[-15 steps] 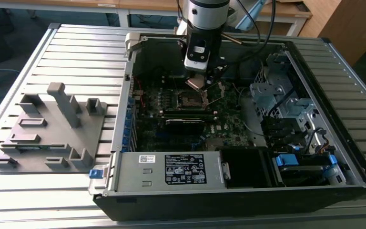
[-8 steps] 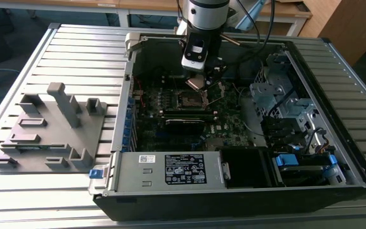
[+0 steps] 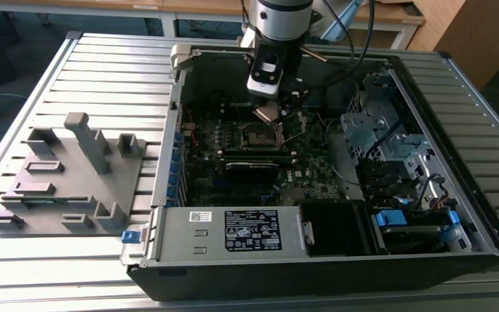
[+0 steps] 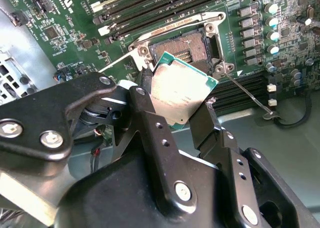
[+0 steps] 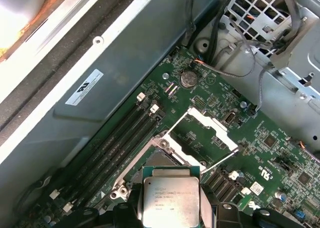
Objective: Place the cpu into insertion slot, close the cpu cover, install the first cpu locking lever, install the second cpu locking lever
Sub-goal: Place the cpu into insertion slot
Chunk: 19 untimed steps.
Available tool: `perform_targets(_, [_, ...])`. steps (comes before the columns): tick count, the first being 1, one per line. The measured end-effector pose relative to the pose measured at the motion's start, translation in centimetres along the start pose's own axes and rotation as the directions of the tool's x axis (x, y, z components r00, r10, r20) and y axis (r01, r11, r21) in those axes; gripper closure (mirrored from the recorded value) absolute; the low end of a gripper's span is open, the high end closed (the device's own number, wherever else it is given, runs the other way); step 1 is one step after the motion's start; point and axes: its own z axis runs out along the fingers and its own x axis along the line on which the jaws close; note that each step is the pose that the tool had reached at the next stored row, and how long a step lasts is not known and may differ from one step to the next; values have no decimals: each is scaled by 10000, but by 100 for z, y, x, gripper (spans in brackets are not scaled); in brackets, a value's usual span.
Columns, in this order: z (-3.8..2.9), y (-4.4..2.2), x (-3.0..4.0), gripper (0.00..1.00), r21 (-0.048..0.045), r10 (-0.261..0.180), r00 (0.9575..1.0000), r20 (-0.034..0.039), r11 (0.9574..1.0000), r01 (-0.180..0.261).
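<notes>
Dull grey metal faces us on the cpu (image 4: 182, 95), clamped by two opposite edges between the black fingers (image 4: 150, 123) of the gripper (image 4: 179, 98). The chip hangs tilted just over the rim of the insertion slot (image 4: 186, 43) and is not seated; the slot's dark centre lies bare.

In the first wrist view we see the cpu cover (image 5: 202, 130) swung open at one end of the slot, its cut-out middle showing green board behind it. A thin locking lever (image 5: 220, 160) stands free beside the cover. Long black memory slots (image 5: 120, 138) run close along the socket's side, and we find more of them on its other side in the second wrist view.

In the exterior view the arm reaches down into the open computer case (image 3: 319, 286), over the motherboard (image 3: 232, 182). To the exterior view's right, a metal drive cage (image 3: 379, 130) and loose cables (image 3: 353, 166) crowd that wall. The grey power supply box (image 3: 232, 231) fills the near edge. The case's far wall lies near the gripper, while the parts right around the slot sit low, leaving open room above it. A grey moulded fixture (image 3: 67, 175) rests on the slatted table (image 3: 24, 78), well apart from the case.
</notes>
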Motion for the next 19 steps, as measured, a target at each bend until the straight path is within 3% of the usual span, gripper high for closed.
perform_targets(4, [4, -1, 0, 46, 0, 389, 9992, 34, 9992, -389])
perform_targets(13, [5, 0, 0, 46, -1, 435, 9990, 39, 9991, -435])
perform_targets(19, [10, -1, 0, 46, -4, 889, 9960, 80, 9960, -889])
